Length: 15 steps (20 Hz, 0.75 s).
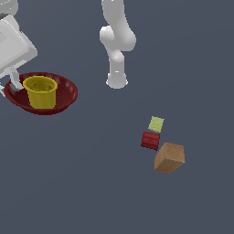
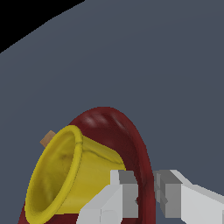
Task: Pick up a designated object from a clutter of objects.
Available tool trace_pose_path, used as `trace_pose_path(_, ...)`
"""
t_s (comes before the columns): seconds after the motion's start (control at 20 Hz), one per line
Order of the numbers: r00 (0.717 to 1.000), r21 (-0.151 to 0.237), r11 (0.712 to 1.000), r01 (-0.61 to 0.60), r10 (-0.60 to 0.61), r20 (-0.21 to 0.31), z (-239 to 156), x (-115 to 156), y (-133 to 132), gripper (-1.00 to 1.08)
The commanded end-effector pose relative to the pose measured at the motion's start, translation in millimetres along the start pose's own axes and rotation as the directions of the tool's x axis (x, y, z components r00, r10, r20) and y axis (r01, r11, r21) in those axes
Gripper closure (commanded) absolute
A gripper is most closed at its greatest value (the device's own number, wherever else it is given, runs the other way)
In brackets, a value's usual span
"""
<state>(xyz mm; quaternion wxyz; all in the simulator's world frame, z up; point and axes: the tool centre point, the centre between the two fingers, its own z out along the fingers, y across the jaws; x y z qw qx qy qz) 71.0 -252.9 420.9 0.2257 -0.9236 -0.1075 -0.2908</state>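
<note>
The designated object, a wide dark-red bowl (image 1: pixel 64 93), lies at the exterior view's left with a yellow cup (image 1: pixel 40 91) standing inside it. My gripper (image 1: pixel 8 86) comes down on the bowl's left rim. In the wrist view the bowl's rim (image 2: pixel 142 148) runs between the two fingers (image 2: pixel 124 192), one inside the bowl and one outside, and both pads appear pressed against it. The yellow cup (image 2: pixel 57 175) sits just beside the inner finger. The other pieces of the clutter of objects lie far off at the exterior view's right.
A pale yellow-green cube (image 1: pixel 156 124), a small dark-red block (image 1: pixel 150 140) and a larger tan-brown box (image 1: pixel 169 157) sit close together at the right. A corner of the tan box (image 2: pixel 47 138) peeks past the cup. The arm's base (image 1: pixel 117 80) stands at the back centre.
</note>
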Motion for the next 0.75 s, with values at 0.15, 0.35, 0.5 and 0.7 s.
trace_pose_path(0.15, 1.0, 0.001, 1.0, 0.0, 0.0, -0.001, -4, 3, -1, 1.08)
trace_pose_path(0.35, 1.0, 0.001, 1.0, 0.0, 0.0, -0.001, -9, 8, -6, 1.08)
trace_pose_path(0.5, 1.0, 0.001, 1.0, 0.0, 0.0, -0.001, -17, 16, -15, 1.08)
trace_pose_path(0.7, 1.0, 0.001, 1.0, 0.0, 0.0, -0.001, -22, 21, -20, 1.08)
